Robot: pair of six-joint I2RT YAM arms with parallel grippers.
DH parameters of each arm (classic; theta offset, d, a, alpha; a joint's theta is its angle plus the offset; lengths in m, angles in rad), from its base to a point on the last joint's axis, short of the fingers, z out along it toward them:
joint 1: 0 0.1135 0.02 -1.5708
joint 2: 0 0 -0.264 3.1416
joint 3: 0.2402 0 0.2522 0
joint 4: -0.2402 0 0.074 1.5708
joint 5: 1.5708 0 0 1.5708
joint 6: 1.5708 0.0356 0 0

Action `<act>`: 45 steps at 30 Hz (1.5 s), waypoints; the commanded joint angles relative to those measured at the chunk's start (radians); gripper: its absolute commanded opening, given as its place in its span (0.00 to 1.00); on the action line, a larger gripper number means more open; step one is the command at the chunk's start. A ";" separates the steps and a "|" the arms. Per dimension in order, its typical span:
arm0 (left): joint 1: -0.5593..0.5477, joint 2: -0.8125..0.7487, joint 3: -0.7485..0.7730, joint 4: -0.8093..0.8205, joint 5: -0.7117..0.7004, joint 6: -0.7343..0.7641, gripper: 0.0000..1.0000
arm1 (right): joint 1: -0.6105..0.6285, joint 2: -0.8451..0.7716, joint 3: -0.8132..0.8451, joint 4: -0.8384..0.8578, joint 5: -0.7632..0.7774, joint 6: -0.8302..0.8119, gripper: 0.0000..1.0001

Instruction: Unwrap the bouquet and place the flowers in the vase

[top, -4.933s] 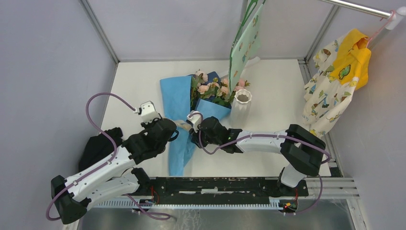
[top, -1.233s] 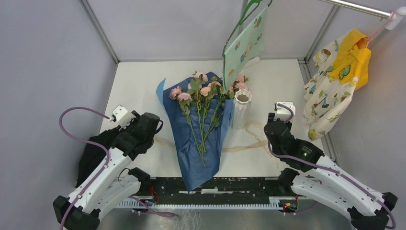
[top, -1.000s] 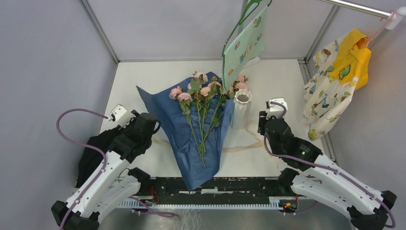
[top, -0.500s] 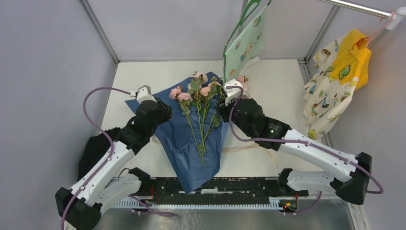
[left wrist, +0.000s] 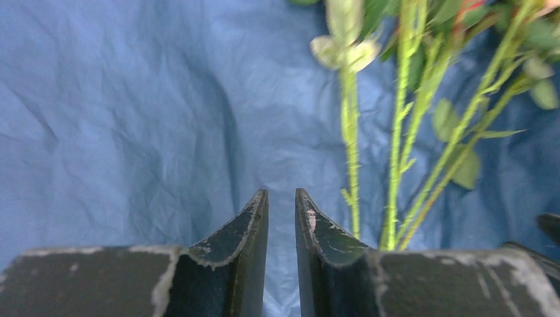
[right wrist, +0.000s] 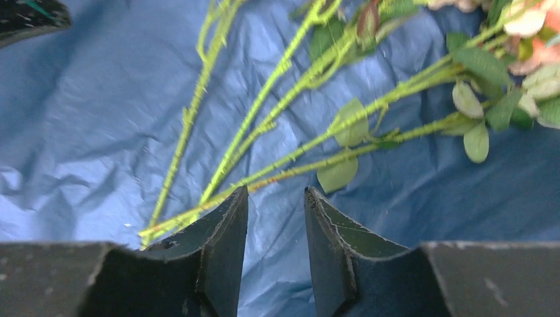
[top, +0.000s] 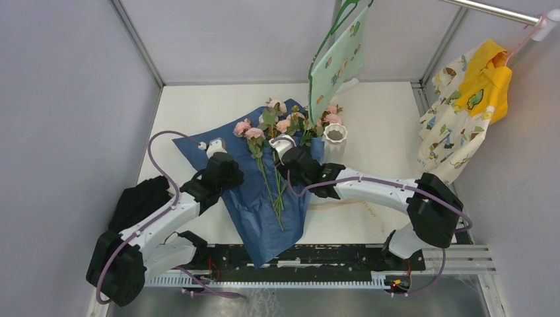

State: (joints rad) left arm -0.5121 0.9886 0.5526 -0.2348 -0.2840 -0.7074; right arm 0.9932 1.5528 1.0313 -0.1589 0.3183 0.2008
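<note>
While the pale counter point(top: 191, 105) is carrying everything, the blue paper point(top: 264, 224) is lying opened out, navy side up, spreading from just left of the vase point(top: 335, 135) toward the near edge. The flowers point(top: 282, 125), pink and peach roses on thin green stems, are lying loose on that paper, heads fanning out just left of the vase and stems running away from it toward the near side. The vase is standing upright on the counter. The right end effector point(right wrist: 276, 190) is hanging over the stems just left of the vase, jaws parted, gripping nothing. The left end effector point(left wrist: 281, 193) is hanging over the paper farther left of the vase, beside the outermost stem, its jaws parted by a narrow gap and gripping nothing.
</note>
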 commanded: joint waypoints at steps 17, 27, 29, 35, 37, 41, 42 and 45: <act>0.002 0.216 -0.083 0.086 -0.107 -0.133 0.25 | -0.001 -0.049 -0.299 -0.095 0.150 0.157 0.44; 0.001 -0.030 0.013 -0.083 -0.175 -0.111 0.27 | -0.001 -0.173 -0.133 -0.022 0.038 0.088 0.46; 0.001 -0.081 0.062 -0.134 -0.189 -0.096 0.29 | -0.001 -0.158 -0.070 -0.002 -0.015 0.073 0.46; 0.000 -0.205 0.153 -0.210 -0.190 -0.094 0.35 | -0.002 0.080 0.231 -0.040 -0.027 0.013 0.46; -0.001 -0.238 0.167 -0.231 -0.198 -0.090 0.38 | -0.008 0.195 0.363 -0.077 -0.050 -0.008 0.46; -0.001 -0.294 0.184 -0.277 -0.226 -0.073 0.44 | -0.033 0.427 0.627 -0.160 -0.123 -0.013 0.45; -0.001 -0.307 0.184 -0.283 -0.230 -0.068 0.45 | -0.042 0.472 0.691 -0.177 -0.138 -0.006 0.45; -0.001 -0.338 0.182 -0.290 -0.240 -0.061 0.48 | -0.073 0.607 0.844 -0.227 -0.177 0.019 0.46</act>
State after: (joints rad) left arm -0.5121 0.6868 0.6975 -0.4965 -0.4774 -0.8085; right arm 0.9611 2.0537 1.7115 -0.2993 0.2096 0.2104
